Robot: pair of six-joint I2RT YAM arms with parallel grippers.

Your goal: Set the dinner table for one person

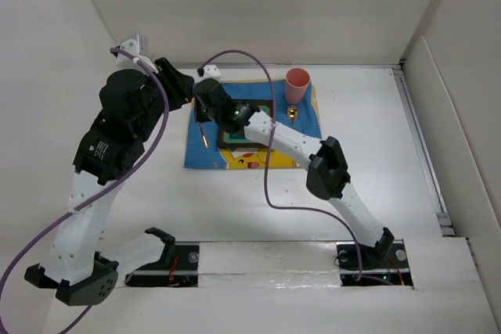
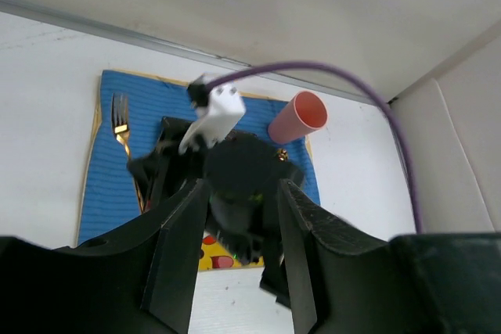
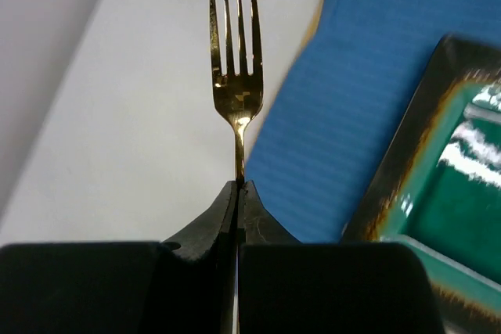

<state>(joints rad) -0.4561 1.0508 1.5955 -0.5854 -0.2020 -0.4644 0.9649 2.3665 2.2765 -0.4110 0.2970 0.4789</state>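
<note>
My right gripper [image 3: 237,187] is shut on the neck of a gold fork [image 3: 235,52], with the tines pointing away from the fingers. In the top view this gripper [image 1: 203,119] is over the left edge of the blue mat [image 1: 301,127], and the fork's handle [image 1: 203,138] sticks out below it. A green plate with a dark rim [image 3: 446,185] lies on the mat to the fork's right. The white dinner table [image 1: 368,154] carries it all. My left gripper [image 2: 239,193] is open and empty, raised high at the back left and looking down on the right wrist.
A pink cup [image 1: 297,84] stands at the mat's far right corner, with a small gold utensil [image 1: 293,113] just in front of it. White walls close the back and both sides. A metal rail [image 1: 419,146] runs along the right edge.
</note>
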